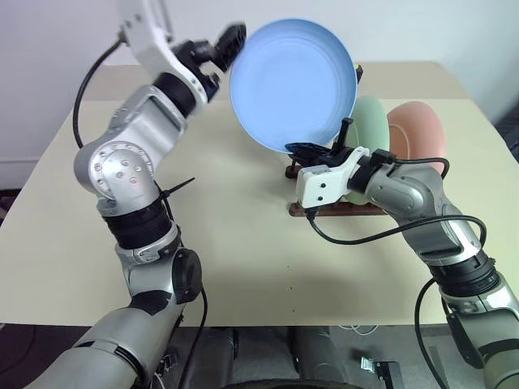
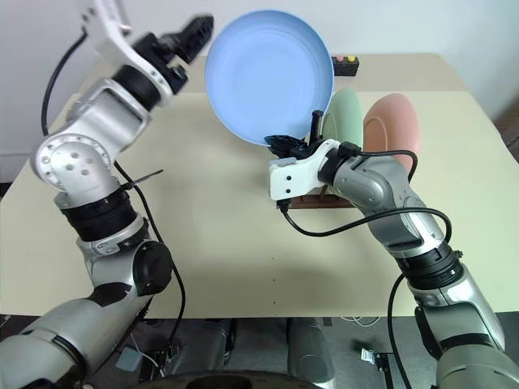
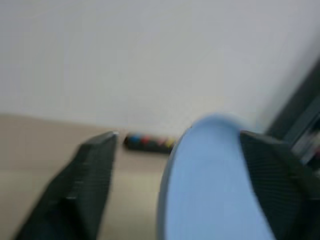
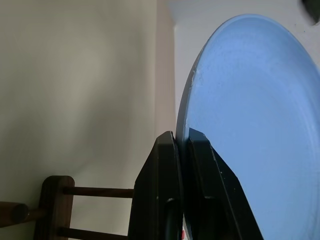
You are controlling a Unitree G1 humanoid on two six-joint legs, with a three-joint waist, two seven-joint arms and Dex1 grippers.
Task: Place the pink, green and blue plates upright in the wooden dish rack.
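1. Blue plate (image 1: 293, 83): held upright above the table (image 1: 227, 235), face toward the camera; its lower rim hangs just above the near end of the wooden dish rack (image 1: 336, 207), probably lined up for a free slot.
2. Right gripper (image 4: 182, 145): fingers pinched narrow on the blue plate's rim at about 6 o'clock, carrying it edge-on so it can drop between pegs.
3. Left gripper (image 1: 231, 40): fingers spread wide at the plate's 10 o'clock edge; both fingers are clear of the rim, so the right gripper alone carries the plate.
4. Green plate (image 1: 371, 126): standing upright in the rack, behind the blue plate.
5. Pink plate (image 1: 418, 134): upright in the rack beyond the green one.
6. Button box (image 2: 347, 63): at the table's far edge, idle.
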